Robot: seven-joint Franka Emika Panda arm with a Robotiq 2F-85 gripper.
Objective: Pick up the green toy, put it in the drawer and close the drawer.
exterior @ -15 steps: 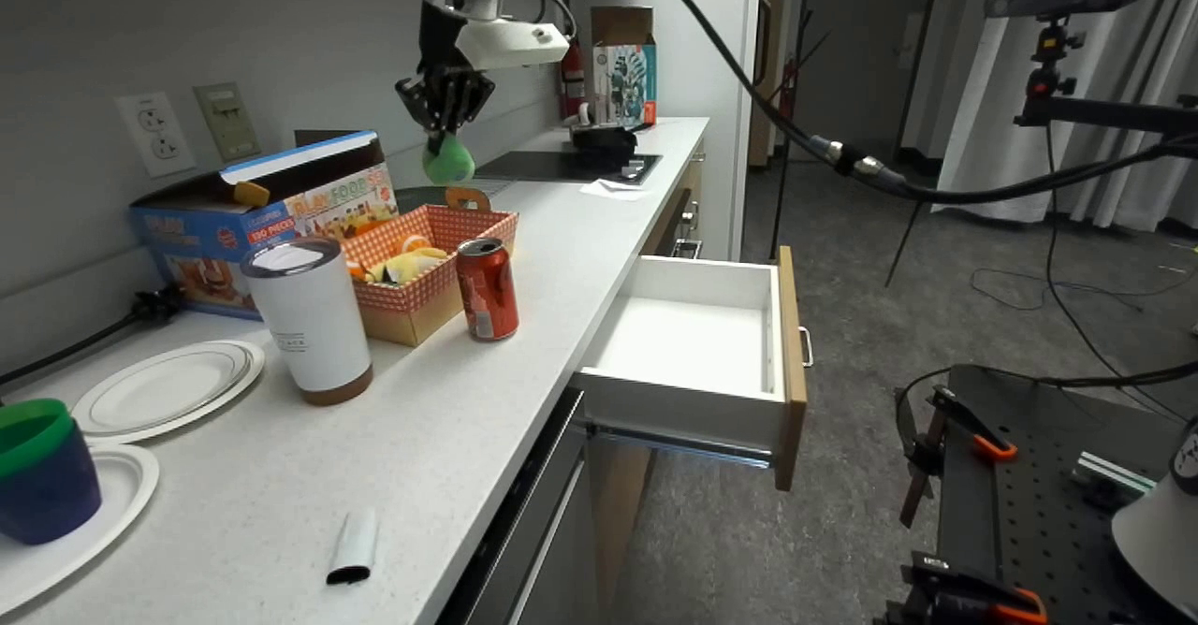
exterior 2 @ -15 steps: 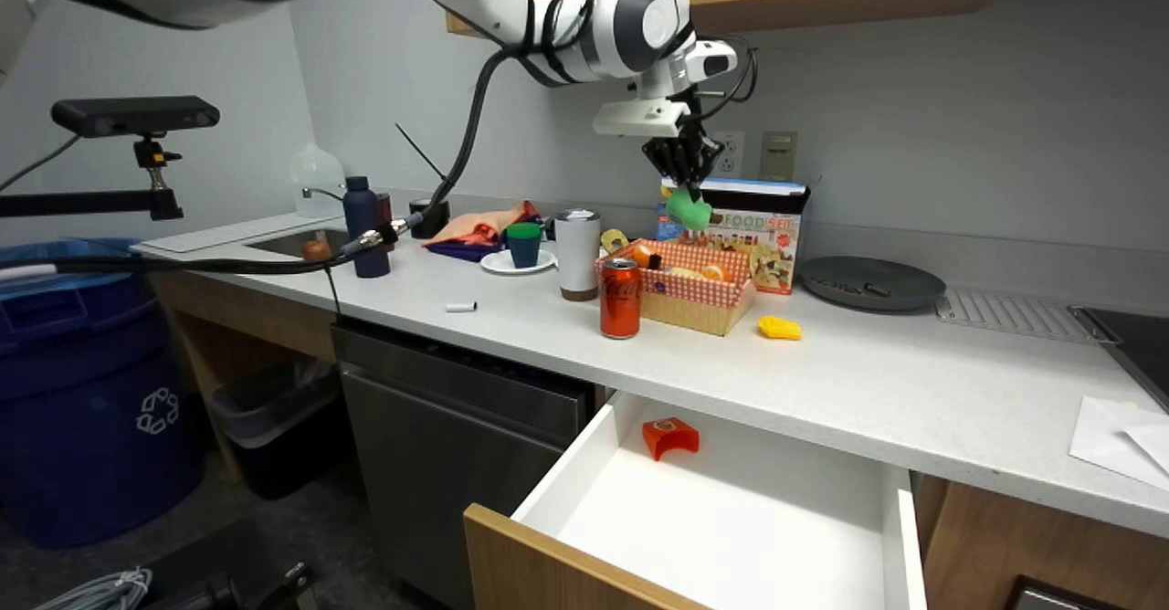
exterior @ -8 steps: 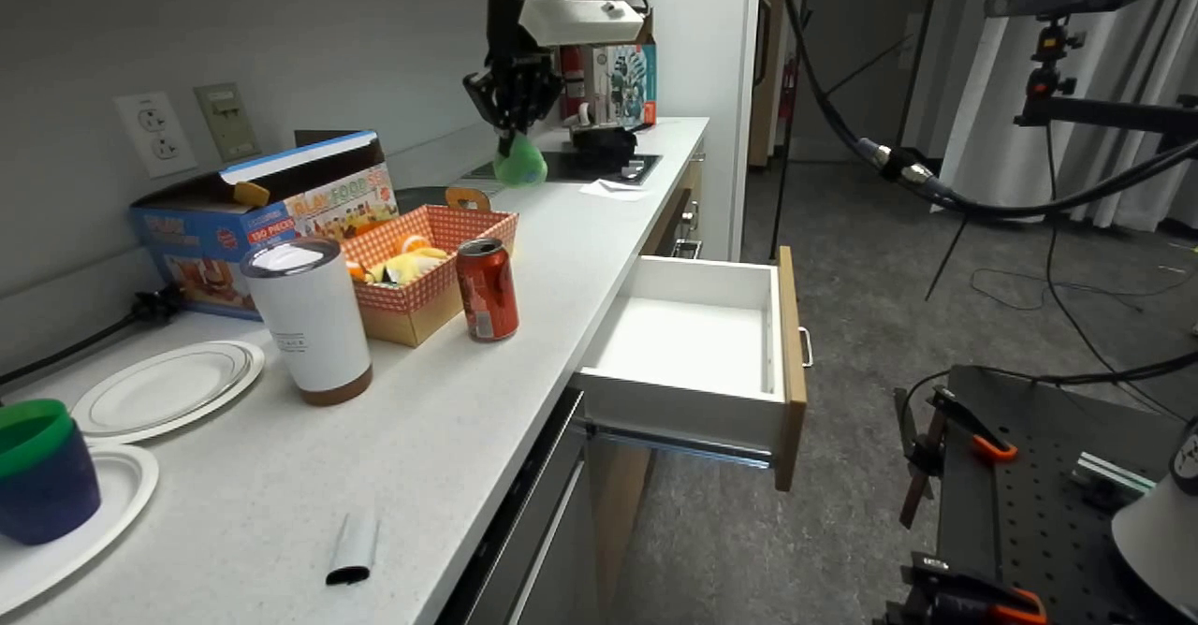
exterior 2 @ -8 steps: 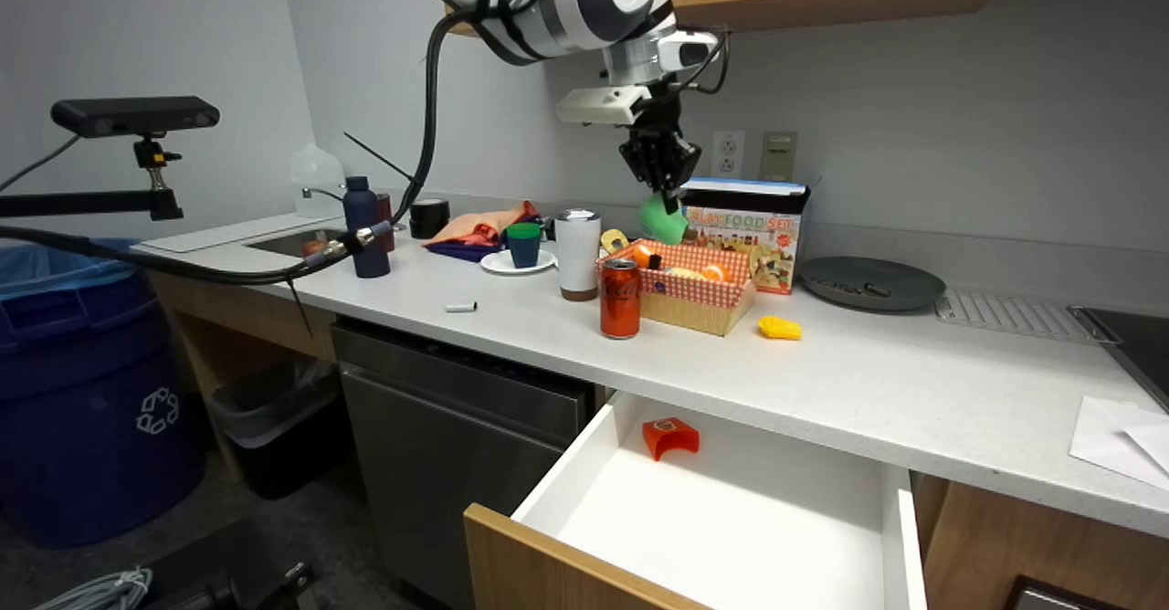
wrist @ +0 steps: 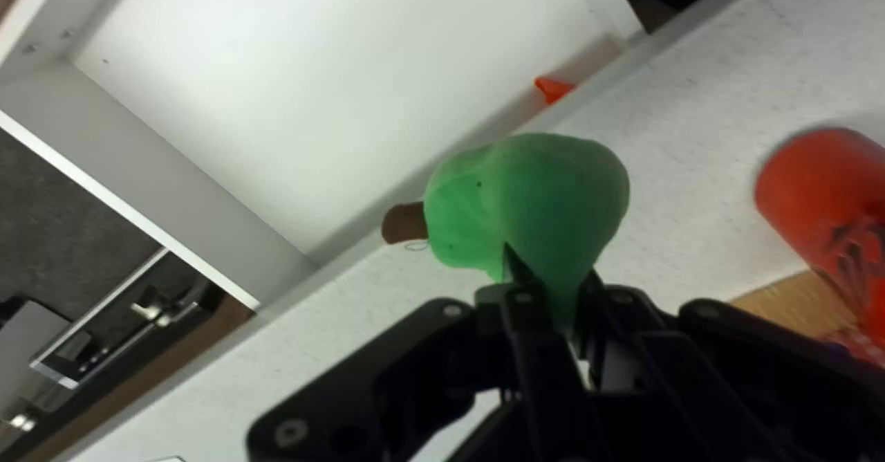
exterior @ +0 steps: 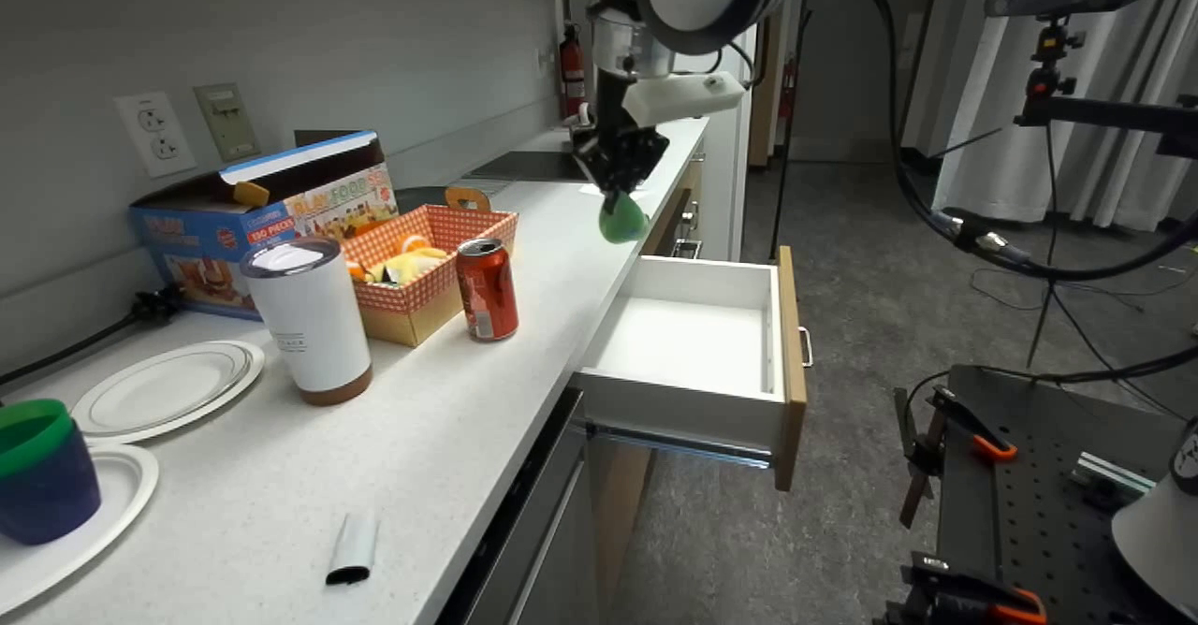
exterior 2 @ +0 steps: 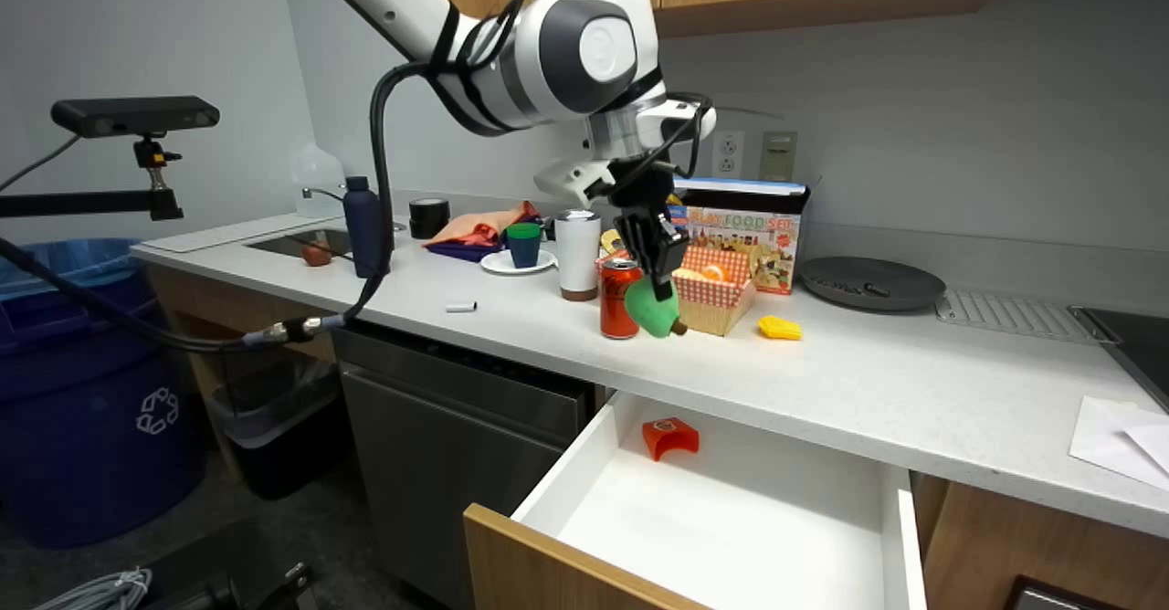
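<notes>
Aloft, a black gripper (wrist: 551,272), jaws clenched on a rounded bright-green toy (exterior 2: 647,309); lower, an extended, tan-fronted white drawer (exterior 2: 731,519).

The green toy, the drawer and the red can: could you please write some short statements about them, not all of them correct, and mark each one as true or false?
1. The gripper holds the green toy. True.
2. An orange-red piece lies inside the drawer. True.
3. The drawer is pushed fully shut. False: it stands open.
4. The red can stands upright on the counter. True.
5. The green toy lies on the bottom of the drawer. False: the gripper holds it up in the air.
</notes>
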